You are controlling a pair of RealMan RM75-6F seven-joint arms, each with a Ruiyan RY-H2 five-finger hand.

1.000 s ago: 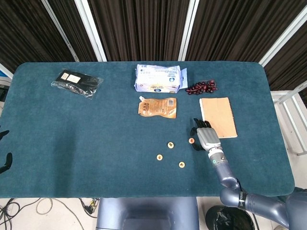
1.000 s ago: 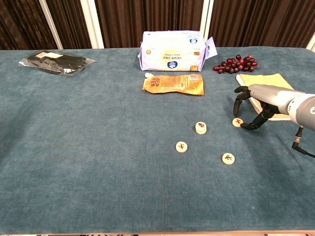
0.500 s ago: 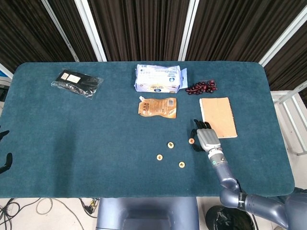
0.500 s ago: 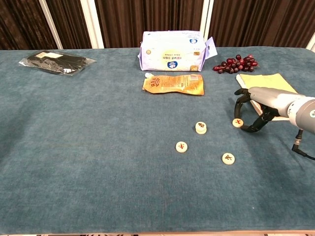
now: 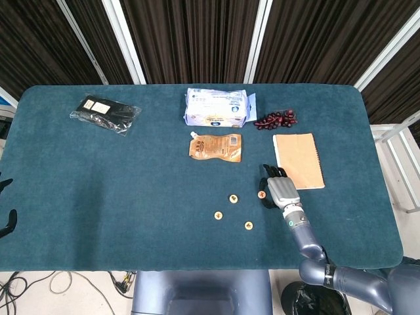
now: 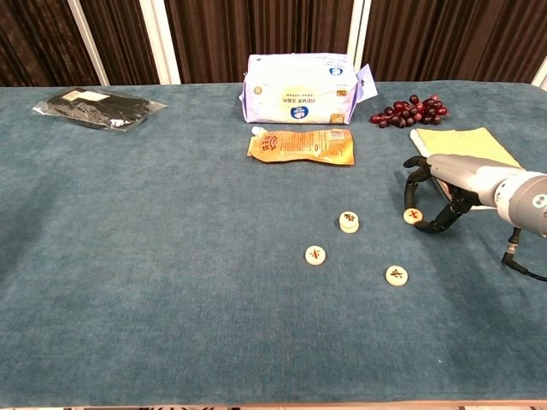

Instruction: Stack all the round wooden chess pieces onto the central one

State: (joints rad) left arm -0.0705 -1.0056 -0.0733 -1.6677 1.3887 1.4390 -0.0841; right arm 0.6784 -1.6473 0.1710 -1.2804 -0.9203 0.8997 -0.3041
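Observation:
Several round wooden chess pieces lie on the blue table cloth. The central piece [image 5: 233,197] [image 6: 349,221] sits in a stack of two, with a third piece [image 5: 218,214] [image 6: 315,254] near its front left and a fourth [image 5: 249,225] [image 6: 396,275] at the front right. My right hand [image 5: 279,189] [image 6: 440,193] arches over the fifth piece [image 5: 262,194] [image 6: 413,215], fingers behind it and thumb in front. That piece still lies flat on the cloth. Only dark fingertips of my left hand [image 5: 5,223] show at the left edge, spread and holding nothing.
Just behind my right hand lies a tan notebook [image 5: 298,159] [image 6: 466,145]. Further back are grapes [image 5: 275,120], a white tissue pack [image 5: 216,107] and an orange pouch [image 5: 215,147]. A black packet [image 5: 105,113] lies at the far left.
My right hand has crept slightly left and closer around the fifth piece. The pieces have not visibly moved.

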